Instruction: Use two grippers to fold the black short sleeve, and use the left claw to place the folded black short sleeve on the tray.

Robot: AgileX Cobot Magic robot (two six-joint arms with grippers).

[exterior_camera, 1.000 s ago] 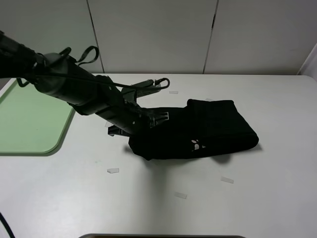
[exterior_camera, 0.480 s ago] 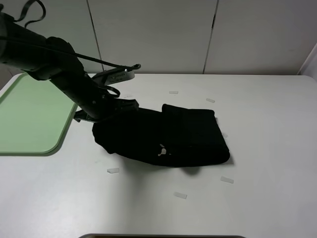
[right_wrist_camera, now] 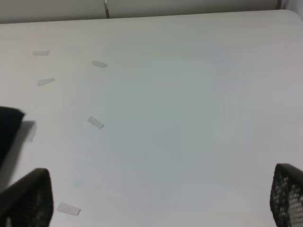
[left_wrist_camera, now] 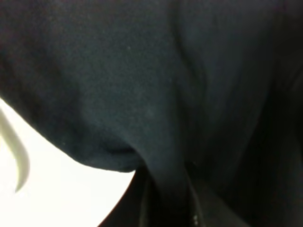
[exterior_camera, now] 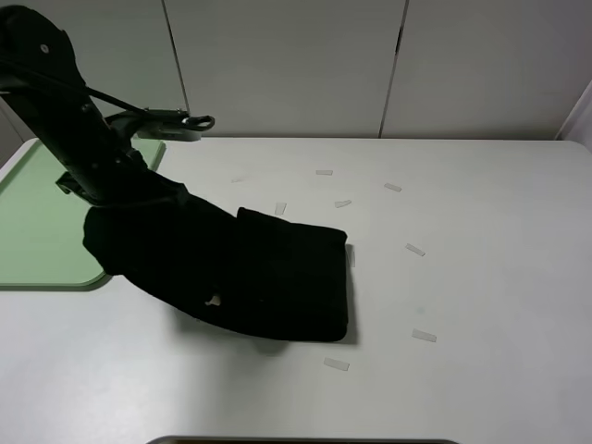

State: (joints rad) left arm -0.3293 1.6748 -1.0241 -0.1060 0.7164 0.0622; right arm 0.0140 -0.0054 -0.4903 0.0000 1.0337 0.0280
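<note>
The left end effector (exterior_camera: 100,192) is pinched tight on one end of the black short sleeve (exterior_camera: 259,277). It holds that end up by the tray (exterior_camera: 37,231), at the left edge of the counter (exterior_camera: 481,277). The rest of the cloth lies on the counter. The right end effector (right_wrist_camera: 158,201) is wide open and holds nothing.

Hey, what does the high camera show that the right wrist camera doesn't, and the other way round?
Only the high camera shows the green tray and the left arm holding one end of the black shirt raised near it. Only the right wrist camera shows the right gripper, open and empty. Both show the white table, the tape scraps and the shirt, though the wrist view catches just a corner.
</note>
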